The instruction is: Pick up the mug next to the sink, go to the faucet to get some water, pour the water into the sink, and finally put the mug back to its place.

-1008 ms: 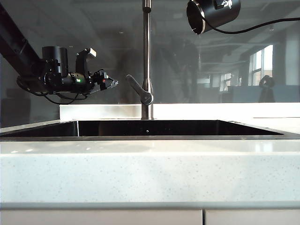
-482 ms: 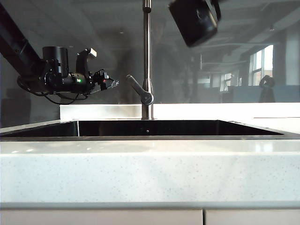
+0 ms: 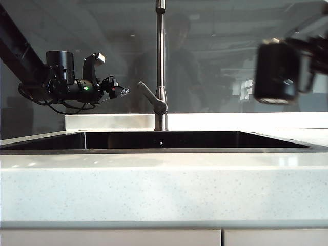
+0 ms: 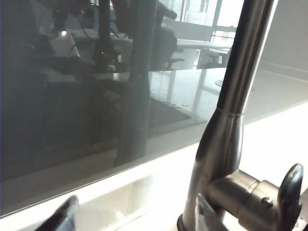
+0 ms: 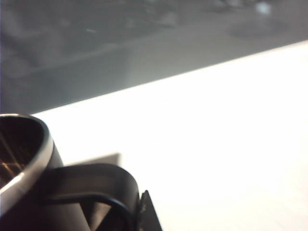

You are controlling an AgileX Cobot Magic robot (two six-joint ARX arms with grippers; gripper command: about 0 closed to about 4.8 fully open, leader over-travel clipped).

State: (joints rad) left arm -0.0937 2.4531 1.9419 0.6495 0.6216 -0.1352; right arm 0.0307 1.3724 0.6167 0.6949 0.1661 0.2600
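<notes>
The black mug (image 3: 277, 72) hangs blurred at the right, above the far right end of the sink (image 3: 154, 150), and looks roughly upright. My right gripper (image 3: 313, 60) is shut on its handle (image 5: 91, 180). The right wrist view shows the silver rim (image 5: 29, 154) and one fingertip (image 5: 146, 211) pressed against the handle. The steel faucet (image 3: 161, 61) stands behind the sink's middle, its lever (image 3: 149, 97) angled to the left. My left gripper (image 3: 119, 91) hovers just left of that lever, open and holding nothing. In the left wrist view the lever (image 4: 269, 197) lies beside one of that gripper's (image 4: 137, 221) fingertips.
A pale speckled countertop (image 3: 164, 184) runs across the front of the sink and along a raised ledge (image 3: 230, 121) behind it. A dark reflective glass panel (image 3: 102, 41) rises behind the faucet. The left arm (image 3: 20, 54) slants in from the upper left.
The right gripper has carried the mug from high beside the faucet pipe down and to the right, turning it from tipped sideways towards upright. The left arm has stayed still.
</notes>
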